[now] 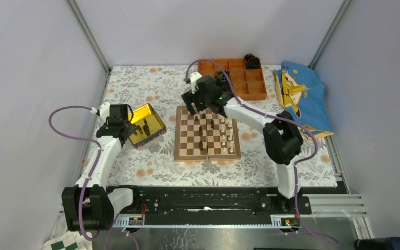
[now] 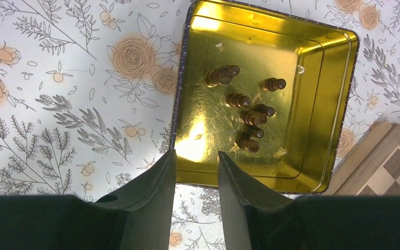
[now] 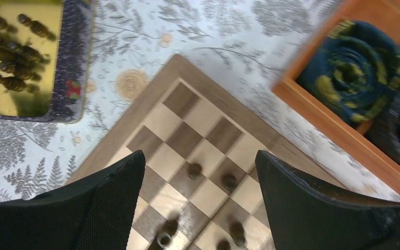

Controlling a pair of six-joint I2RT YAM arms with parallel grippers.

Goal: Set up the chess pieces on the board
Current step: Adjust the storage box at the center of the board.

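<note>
The board [image 1: 207,158] lies mid-table with dark chess pieces [image 1: 203,136] down its middle and pale ones [image 1: 230,136] along its right side. My right gripper [image 1: 194,104] [image 3: 199,154] hovers open over the board's far left corner [image 3: 133,121], nothing between its fingers; dark pieces [image 3: 194,169] stand below it. My left gripper [image 1: 127,127] [image 2: 196,152] hangs above the left edge of the gold tray [image 2: 338,104], jaws apart and empty. Several dark pieces [image 2: 245,115] stand upright in the tray.
The gold tray [image 1: 159,125] sits left of the board on the flowered cloth. An orange compartmented box [image 1: 255,94] [image 3: 338,130] with dark coiled rolls [image 3: 351,67] stands behind the board. A blue bag [image 1: 302,96] lies at the right. Walls enclose the table.
</note>
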